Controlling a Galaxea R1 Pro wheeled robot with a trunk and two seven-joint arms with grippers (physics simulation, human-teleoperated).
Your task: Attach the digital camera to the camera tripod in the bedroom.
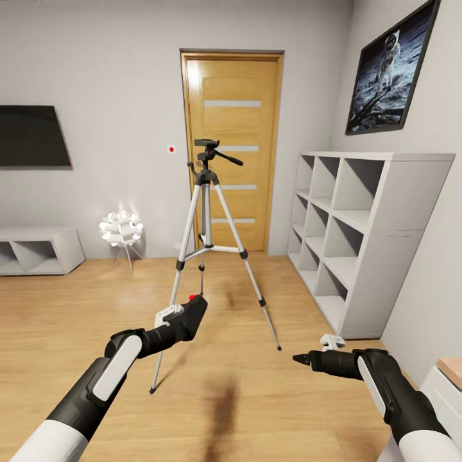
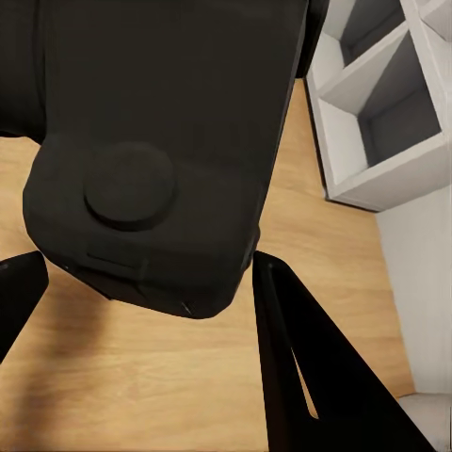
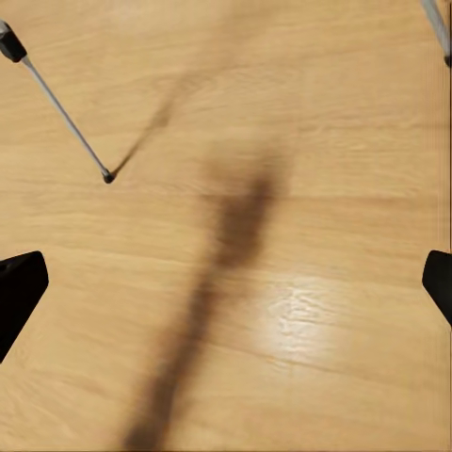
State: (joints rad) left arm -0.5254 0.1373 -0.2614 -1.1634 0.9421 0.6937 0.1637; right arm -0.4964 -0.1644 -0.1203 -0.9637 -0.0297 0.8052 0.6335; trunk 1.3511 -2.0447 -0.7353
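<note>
Here the left hand (image 1: 192, 314) is pinched on the digital camera (image 1: 190, 316), a chunky black body with a red dot on top, held up in front of the robot above the wood plank floor (image 1: 77, 308). In the left wrist view the digital camera (image 2: 160, 141) sits close against the lens with a round raised disc on its face, and two dark fingers show just beside it.

Ahead of that hand, and a little toward the right hand's side, stands the camera tripod (image 1: 206, 240), upright on three spread silver legs, its black head and long side handle in front of the oak door (image 1: 232, 147). One tripod leg comes down to the floor close under the left forearm.

The right hand (image 1: 300, 359) hangs low over the floor, well apart from the tripod; in its wrist view the two fingers (image 3: 19, 292) stand wide apart with bare floor between them, and a thin tripod leg (image 3: 66, 118) ends on the planks beyond. White cubby shelves (image 1: 359, 237) stand past the right hand, against the wall.
</note>
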